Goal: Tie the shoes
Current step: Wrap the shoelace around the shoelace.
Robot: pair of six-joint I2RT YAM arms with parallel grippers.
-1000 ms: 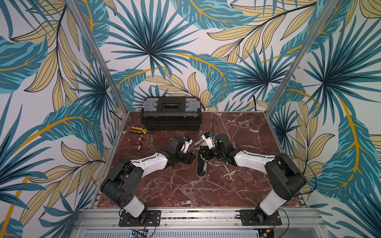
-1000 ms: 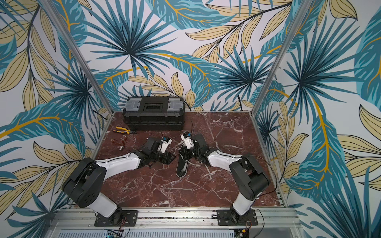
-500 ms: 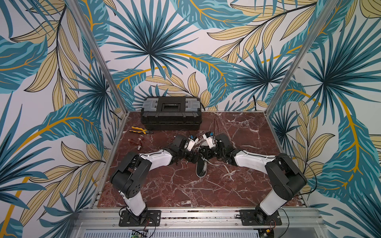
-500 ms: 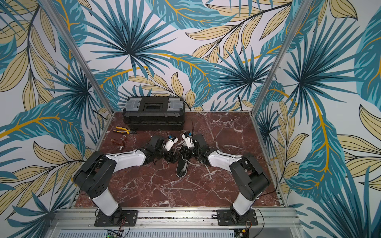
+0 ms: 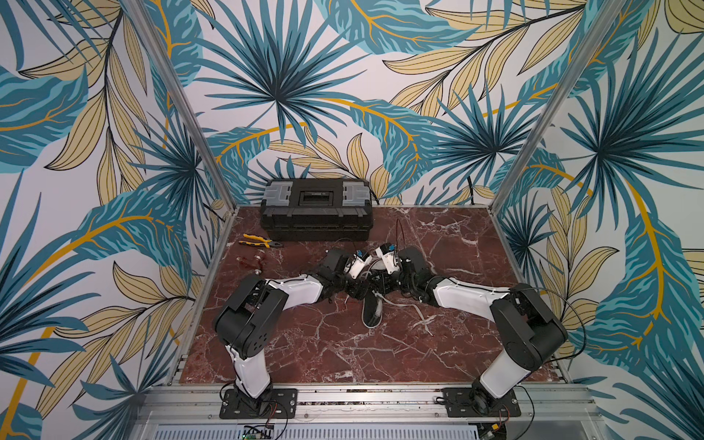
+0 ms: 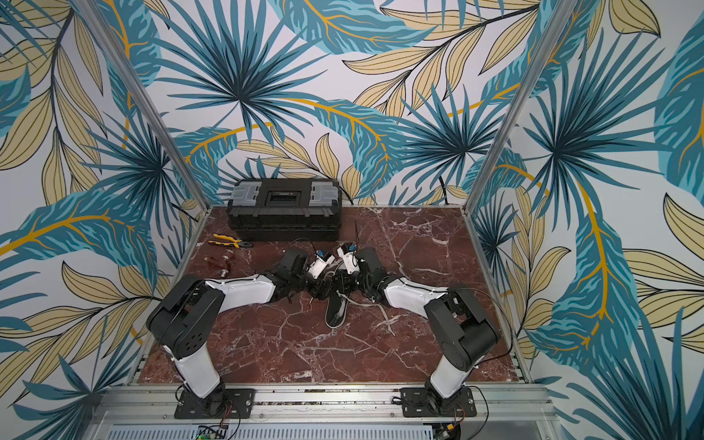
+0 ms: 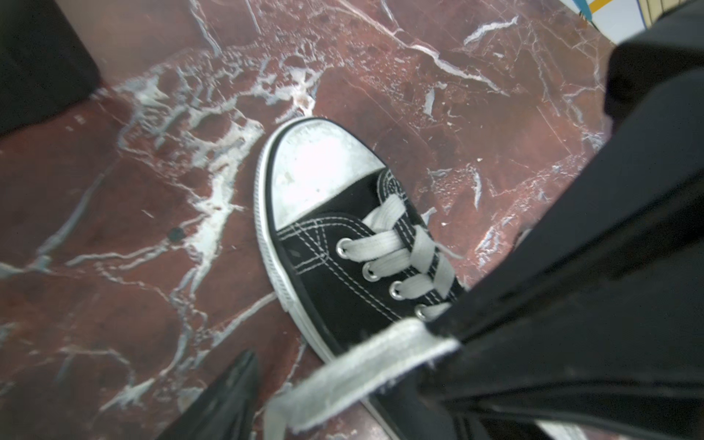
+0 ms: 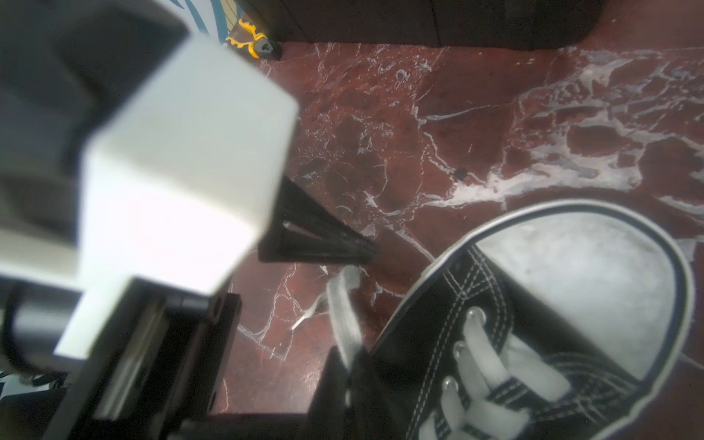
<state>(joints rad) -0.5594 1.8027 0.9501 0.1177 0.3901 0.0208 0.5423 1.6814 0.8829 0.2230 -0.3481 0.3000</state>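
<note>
A black canvas shoe [image 5: 372, 311] [image 6: 336, 309] with a white toe cap [image 7: 316, 171] lies mid-table, toe toward the toolbox. My right gripper [image 8: 343, 367] [image 5: 382, 285] is shut on a flat white lace [image 8: 343, 304] beside the eyelets. That lace [image 7: 365, 365] stretches taut across the gap of my left gripper [image 7: 350, 384] [image 5: 360, 291], which stands open around it; one dark finger [image 7: 228, 400] shows, the other side merges with black gripper parts. The other lace end [image 5: 419, 310] trails on the marble to the shoe's right. The shoe's heel is hidden in both wrist views.
A black toolbox [image 5: 316, 209] stands at the back of the red marble table [image 5: 343, 350]. Yellow-handled pliers [image 5: 259, 240] and small brown parts [image 5: 251, 261] lie at the back left. Aluminium posts [image 5: 533, 125] frame the cell.
My left arm has swung right, bringing its gripper from beside the shoe to over the laces, close against the right gripper. The right gripper has stayed in place, still shut.
</note>
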